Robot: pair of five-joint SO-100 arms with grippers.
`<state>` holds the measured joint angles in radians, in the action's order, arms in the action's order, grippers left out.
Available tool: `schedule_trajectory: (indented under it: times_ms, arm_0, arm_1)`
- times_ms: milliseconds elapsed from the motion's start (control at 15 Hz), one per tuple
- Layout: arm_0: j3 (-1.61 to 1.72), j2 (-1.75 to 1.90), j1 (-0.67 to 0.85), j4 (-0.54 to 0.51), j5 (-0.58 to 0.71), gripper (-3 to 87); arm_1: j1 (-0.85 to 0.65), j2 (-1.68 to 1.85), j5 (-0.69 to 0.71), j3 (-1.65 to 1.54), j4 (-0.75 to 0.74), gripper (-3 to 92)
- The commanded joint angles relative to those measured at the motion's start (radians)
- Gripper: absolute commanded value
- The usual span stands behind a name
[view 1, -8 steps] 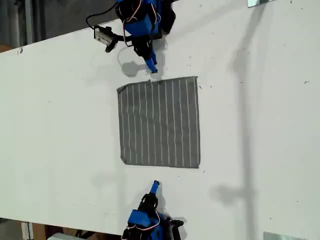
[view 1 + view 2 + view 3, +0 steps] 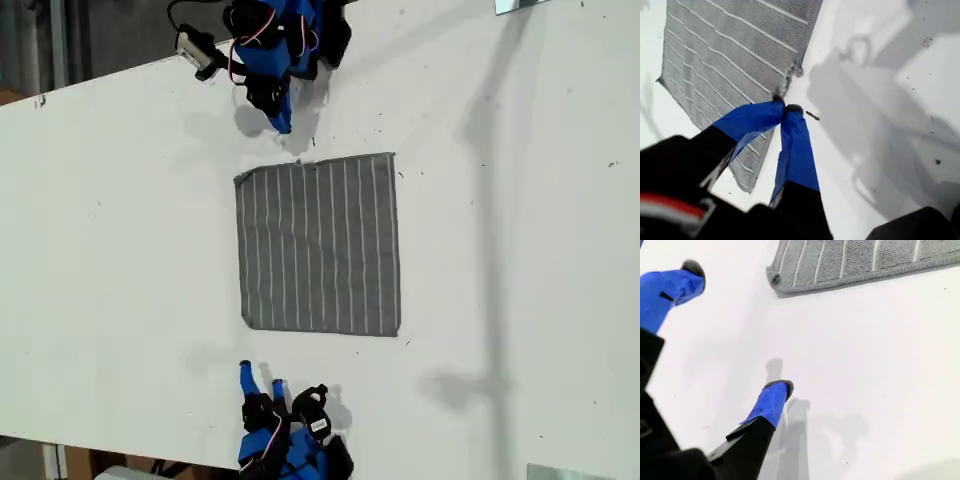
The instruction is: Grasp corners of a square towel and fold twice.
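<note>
White counter [image 2: 520, 250] fills nearly all of the exterior view, with only strips of room beyond its edges at that view's top left and bottom left.

At the exterior view's bottom, my second gripper [image 2: 260, 378] points toward the towel [image 2: 318, 245]. We see its jaws spread wide and holding nothing. In its wrist view my second gripper [image 2: 737, 327] has only bare counter between the two blue fingers, and one corner [image 2: 774, 277] of the towel lies ahead of them, apart from both tips. The body of this arm is cut off by the exterior view's bottom edge.

The towel lies flat and unfolded in the middle of the counter, between the two arms, with all four corners visible.

At the exterior view's top, my first gripper [image 2: 283, 124] leans down toward the towel's far edge and stops short of it. In the first wrist view its jaws [image 2: 785, 107] are pressed together tip to tip, and nothing is caught between them. The arm's upper part is cut off by the exterior view's top edge.
</note>
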<state>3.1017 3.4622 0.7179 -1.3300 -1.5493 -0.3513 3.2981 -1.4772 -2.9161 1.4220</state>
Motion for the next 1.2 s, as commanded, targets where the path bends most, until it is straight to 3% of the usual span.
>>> schedule_trajectory:
  times_ms: [0,67,133,200,267,333,400,533,667,933,1133]
  arm_0:
    - [-0.006,0.005,0.054,-0.011,-0.003,35.2]
    - [-0.011,0.006,0.06,-0.002,0.048,32.0]
    - [-0.014,0.006,0.058,0.037,0.156,9.8]
    - [-0.014,0.006,0.038,0.041,0.156,1.7]
    - [-0.026,0.006,-0.018,0.08,0.268,0.1]
    - [-0.025,0.006,-0.06,0.106,0.299,1.4]
    - [-0.021,0.006,-0.098,0.117,0.29,6.9]
    - [-0.014,0.006,-0.196,0.233,0.439,8.4]
    - [0.011,0.006,-0.235,0.281,0.42,12.3]
    - [0.012,0.006,-0.245,0.293,0.442,12.8]
    - [0.014,0.006,-0.252,0.291,0.437,12.5]
  arm_1:
    - [-0.011,-0.008,-0.009,0.012,0.005,1.9]
    - [-0.003,-0.008,-0.026,0.009,0.006,2.7]
    - [0.006,-0.008,-0.041,0.006,0.003,0.6]
    - [0.014,-0.008,-0.046,0.008,-0.002,2.0]
    - [0.066,-0.006,0.009,0.02,-0.025,7.3]
    - [0.173,-0.012,0.112,0.023,-0.158,19.1]
    - [0.245,-0.086,0.146,0.044,-0.276,21.4]
    - [0.344,-0.68,0.172,0.373,-0.23,25.8]
    - [0.488,-1.124,0.17,0.56,-0.259,27.5]
    - [0.778,-1.29,-0.006,0.617,-0.267,29.0]
    - [0.802,-1.365,-0.005,0.626,-0.4,28.9]
